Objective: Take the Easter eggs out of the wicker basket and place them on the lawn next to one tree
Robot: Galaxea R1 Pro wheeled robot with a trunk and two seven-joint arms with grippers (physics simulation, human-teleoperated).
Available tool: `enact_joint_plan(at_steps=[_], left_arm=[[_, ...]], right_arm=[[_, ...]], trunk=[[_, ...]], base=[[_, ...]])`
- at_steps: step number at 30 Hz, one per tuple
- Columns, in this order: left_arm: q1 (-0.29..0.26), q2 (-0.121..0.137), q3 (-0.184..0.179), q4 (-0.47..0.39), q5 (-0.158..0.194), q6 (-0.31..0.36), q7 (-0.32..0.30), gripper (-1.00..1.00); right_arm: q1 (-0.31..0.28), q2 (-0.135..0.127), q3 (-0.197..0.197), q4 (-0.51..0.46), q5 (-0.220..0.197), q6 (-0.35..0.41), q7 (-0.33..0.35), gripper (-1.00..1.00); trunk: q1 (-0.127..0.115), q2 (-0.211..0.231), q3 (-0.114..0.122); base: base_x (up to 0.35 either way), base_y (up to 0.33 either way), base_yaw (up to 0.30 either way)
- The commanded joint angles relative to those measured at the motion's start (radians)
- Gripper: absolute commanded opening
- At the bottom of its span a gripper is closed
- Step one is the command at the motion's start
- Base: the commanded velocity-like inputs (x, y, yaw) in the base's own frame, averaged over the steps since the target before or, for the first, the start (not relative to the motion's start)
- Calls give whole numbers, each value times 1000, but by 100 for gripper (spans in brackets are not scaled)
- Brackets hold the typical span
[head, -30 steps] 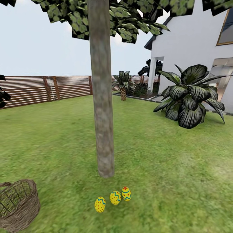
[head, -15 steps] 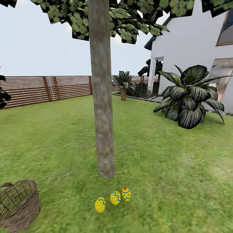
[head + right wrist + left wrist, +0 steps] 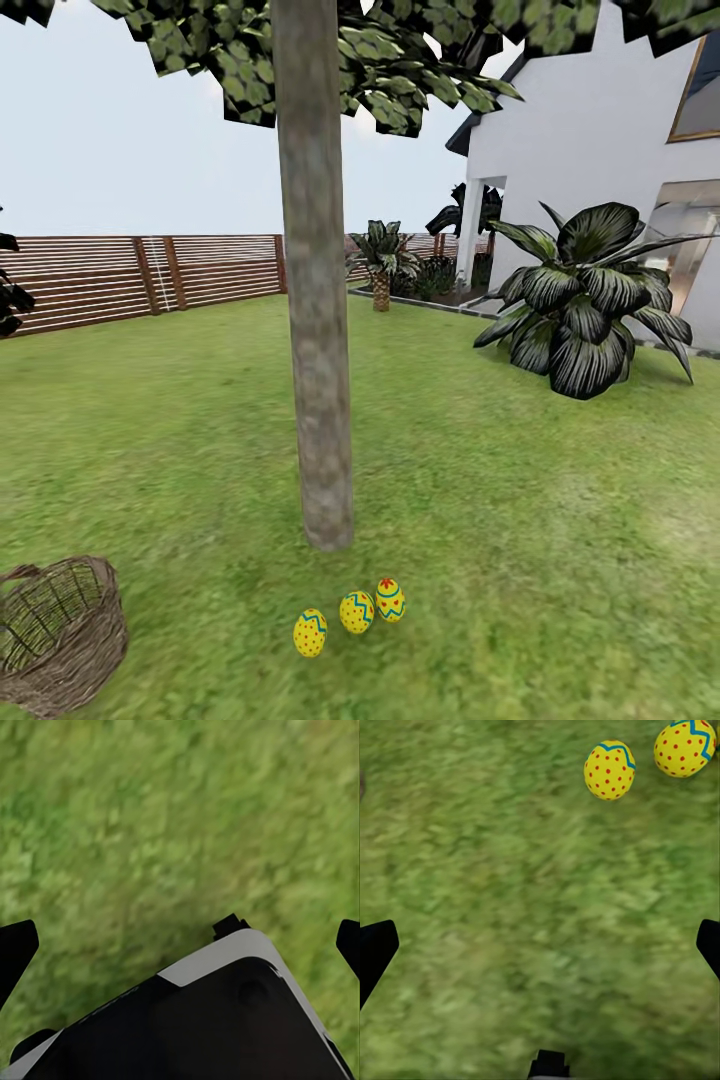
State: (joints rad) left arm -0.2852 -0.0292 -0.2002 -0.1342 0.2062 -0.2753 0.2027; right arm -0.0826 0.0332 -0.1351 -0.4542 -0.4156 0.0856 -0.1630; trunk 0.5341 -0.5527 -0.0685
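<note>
Three yellow Easter eggs with blue zigzags lie in a short row on the lawn (image 3: 520, 520), just in front of the foot of the tree (image 3: 320, 380): left egg (image 3: 310, 633), middle egg (image 3: 357, 611), right egg (image 3: 391, 600). The wicker basket (image 3: 60, 635) stands on the grass at the lower left, well apart from them, and the part of its inside that I see holds nothing. In the left wrist view two eggs (image 3: 610, 770) (image 3: 685, 748) lie ahead of my open left gripper (image 3: 540, 945). My right gripper (image 3: 180, 945) is open over bare grass.
A large dark broad-leaved plant (image 3: 585, 300) grows at the right before the white house (image 3: 590, 130). The brown slat fence (image 3: 140, 275) closes the garden at the back. Part of the robot's dark body (image 3: 210, 1027) lies under the right gripper.
The head view has drifted by a hair. The eggs, the basket and the tree stay where they were.
</note>
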Motion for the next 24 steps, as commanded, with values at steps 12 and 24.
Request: enact_joint_plan(at_steps=[12, 24], left_arm=[[5, 0, -10, 1, 9, -3, 4, 100], [50, 14, -7, 1, 10, -3, 4, 100]], right_arm=[[0, 1, 0, -3, -6, 5, -3, 100], [0, 1, 1, 57, -6, -23, -3, 100]], trunk=[[-46, 83, 36], [-84, 153, 67]], base=[[0, 0, 0], [0, 0, 0]])
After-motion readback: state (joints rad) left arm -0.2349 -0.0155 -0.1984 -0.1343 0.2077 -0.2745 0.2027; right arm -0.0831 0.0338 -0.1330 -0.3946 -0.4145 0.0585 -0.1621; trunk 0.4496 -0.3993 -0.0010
